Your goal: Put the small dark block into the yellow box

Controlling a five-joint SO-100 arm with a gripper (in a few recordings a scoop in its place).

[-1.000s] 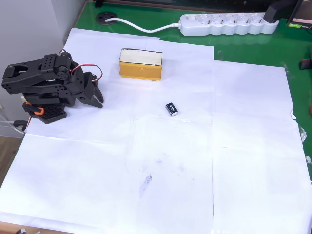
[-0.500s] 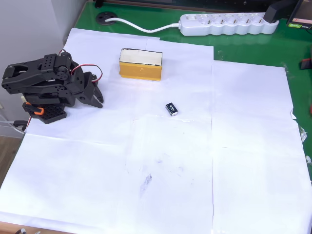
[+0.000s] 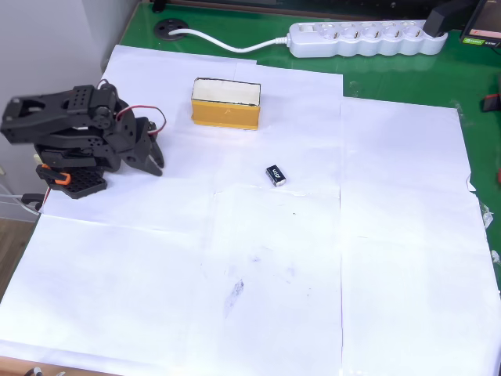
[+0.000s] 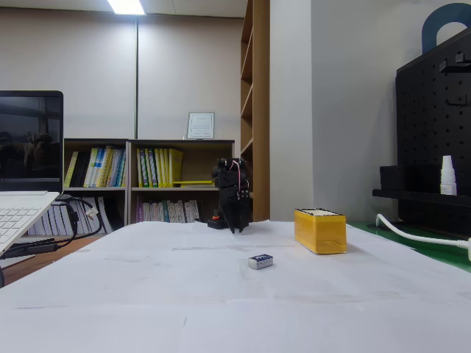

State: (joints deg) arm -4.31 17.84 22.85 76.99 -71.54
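The small dark block (image 3: 275, 175) lies flat on the white paper near the table's middle, and it shows again as a tiny pale-edged piece (image 4: 260, 261) in the fixed view. The yellow box (image 3: 225, 103) stands behind it to the upper left in the overhead view, cream top up, and sits right of the arm (image 4: 319, 230) in the fixed view. My black gripper (image 3: 156, 163) is folded down by the arm's base at the left edge, far from both, fingers together with nothing between them. From the fixed view it points down (image 4: 234, 226) at the paper.
A white power strip (image 3: 364, 38) with its cable lies on the green mat at the back. White paper sheets (image 3: 313, 274) cover most of the table. A laptop (image 4: 26, 184) stands at the left of the fixed view.
The arm's upper links have lifted and shifted slightly left; the gripper tips stay low by the base. Block and box have not moved.
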